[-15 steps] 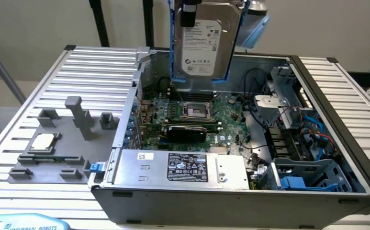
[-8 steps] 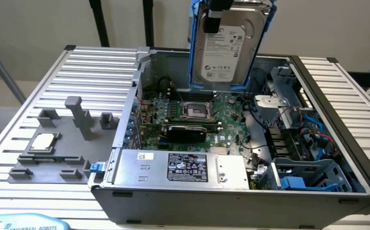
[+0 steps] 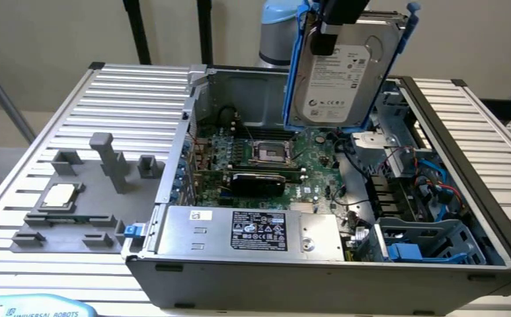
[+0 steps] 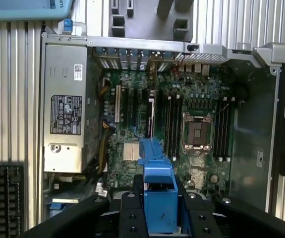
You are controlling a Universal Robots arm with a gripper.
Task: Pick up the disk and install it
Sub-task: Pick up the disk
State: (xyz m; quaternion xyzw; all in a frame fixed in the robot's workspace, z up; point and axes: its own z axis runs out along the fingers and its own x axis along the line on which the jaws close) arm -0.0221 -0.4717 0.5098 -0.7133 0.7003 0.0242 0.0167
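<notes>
Gripper [image 4: 160,210] around the disk [image 3: 339,79]: blue edge wrist-side, label exterior-side.

Exterior view slants down on the computer case [image 3: 308,281]; wrist view overlooks it closer.

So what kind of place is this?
Probably a robotics lab bench for PC assembly: an open computer case on a ribbed metal table, a disk held above it, a grey fixture plate beside it.
</notes>
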